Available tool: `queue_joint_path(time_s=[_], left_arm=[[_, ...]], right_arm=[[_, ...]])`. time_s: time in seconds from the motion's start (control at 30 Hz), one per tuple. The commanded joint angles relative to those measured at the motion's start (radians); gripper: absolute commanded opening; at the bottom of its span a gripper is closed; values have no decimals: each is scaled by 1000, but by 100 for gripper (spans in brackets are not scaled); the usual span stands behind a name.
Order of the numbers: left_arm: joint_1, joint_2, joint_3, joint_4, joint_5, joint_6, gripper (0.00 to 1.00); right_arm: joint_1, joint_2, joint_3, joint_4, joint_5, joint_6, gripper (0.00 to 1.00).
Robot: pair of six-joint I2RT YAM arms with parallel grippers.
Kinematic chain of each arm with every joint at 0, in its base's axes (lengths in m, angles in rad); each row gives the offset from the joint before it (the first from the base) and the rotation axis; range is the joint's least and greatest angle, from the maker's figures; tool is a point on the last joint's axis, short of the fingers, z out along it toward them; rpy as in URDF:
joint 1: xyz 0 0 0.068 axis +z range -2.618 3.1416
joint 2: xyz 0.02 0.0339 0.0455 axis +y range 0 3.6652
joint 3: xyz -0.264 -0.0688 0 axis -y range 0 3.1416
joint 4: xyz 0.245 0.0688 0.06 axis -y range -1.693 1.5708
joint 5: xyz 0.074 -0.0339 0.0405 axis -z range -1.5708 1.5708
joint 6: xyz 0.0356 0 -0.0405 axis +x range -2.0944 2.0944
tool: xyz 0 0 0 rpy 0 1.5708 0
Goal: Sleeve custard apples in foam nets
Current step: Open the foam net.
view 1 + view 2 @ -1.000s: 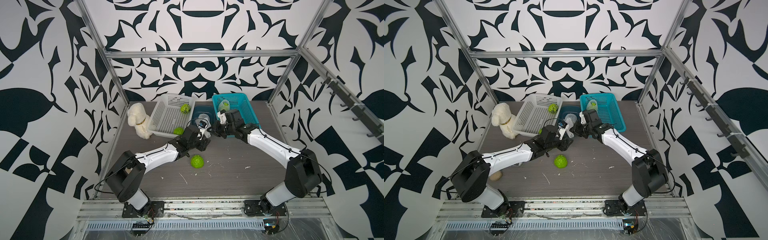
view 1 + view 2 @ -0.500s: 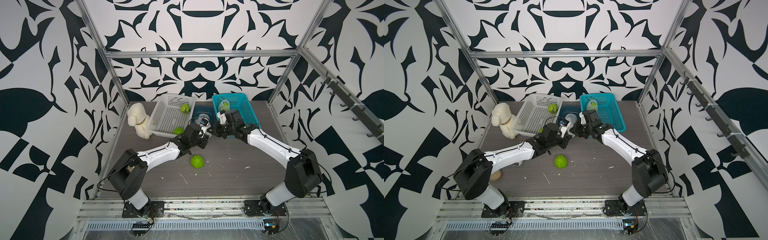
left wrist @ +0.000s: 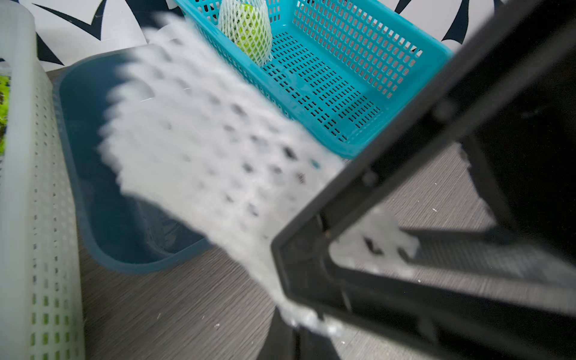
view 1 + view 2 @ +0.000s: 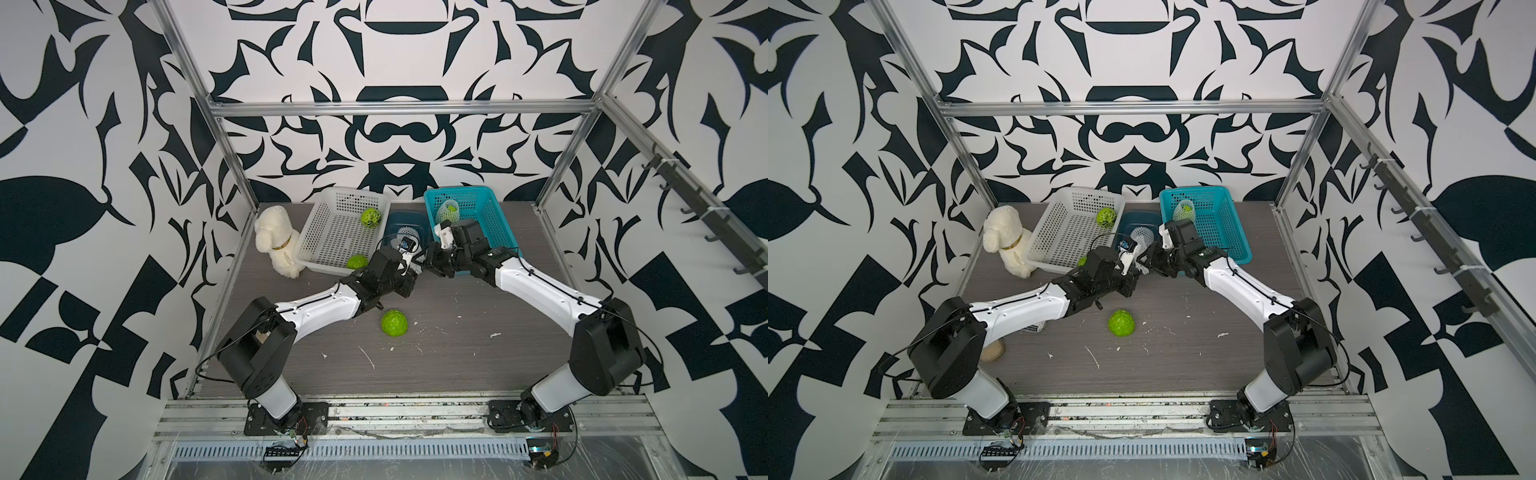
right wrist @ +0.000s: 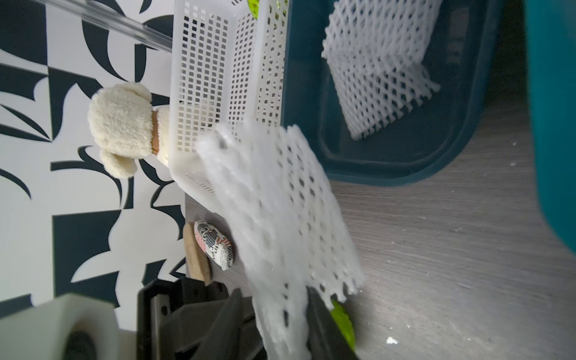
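Foam net [image 3: 212, 149] is pinched at one end by the left gripper [image 4: 413, 270], fingers clamped tight on it, and held up over the table [image 4: 457, 353] just in front of the dark blue tub [image 4: 399, 220]. The right gripper [image 4: 430, 266] is parked right up against it, fingers spread apart with the net's edge between them. One bare custard apple [image 4: 394, 322] is left loose on the table. Two others [image 4: 370, 217] [image 4: 357, 262] are sat in the white basket [image 4: 328, 237]. A sleeved custard apple [image 4: 448, 212] is tucked in the teal basket [image 4: 486, 220], and a spare net [image 4: 405, 236] is lying in the tub.
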Motion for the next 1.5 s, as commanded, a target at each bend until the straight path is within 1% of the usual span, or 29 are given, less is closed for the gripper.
queue_joint_path(time_s=[0.0,0.1,0.3,0.37,0.43,0.6,0.77,1.0,1.17,1.3,1.47], left_arm=[[21,-41,-25,13,48,-33,0],[38,-49,-30,9,81,-59,0],[54,-46,-11,-28,134,-104,0],[56,-42,1,-40,155,-123,0],[59,-40,10,-55,179,-145,0],[63,-27,60,-124,232,-196,0],[64,-30,70,-139,254,-238,0],[65,-30,63,-148,251,-264,0],[74,-10,80,-182,228,-275,0],[82,-3,87,-180,252,-284,0],[82,-6,91,-178,306,-284,0]], right_arm=[[-21,-70,43,-63,31,-74,60],[-38,-87,64,-124,67,-131,66],[-64,-118,53,-201,108,-234,67],[-64,-126,40,-206,101,-275,66],[-62,-124,22,-181,62,-298,62],[-32,-84,4,-127,-1,-328,57],[2,-22,24,-118,6,-355,56],[5,-4,23,-110,16,-371,54],[7,-35,-5,-122,17,-386,54],[8,-41,-24,-131,30,-400,56],[8,-10,0,-112,59,-404,59]])
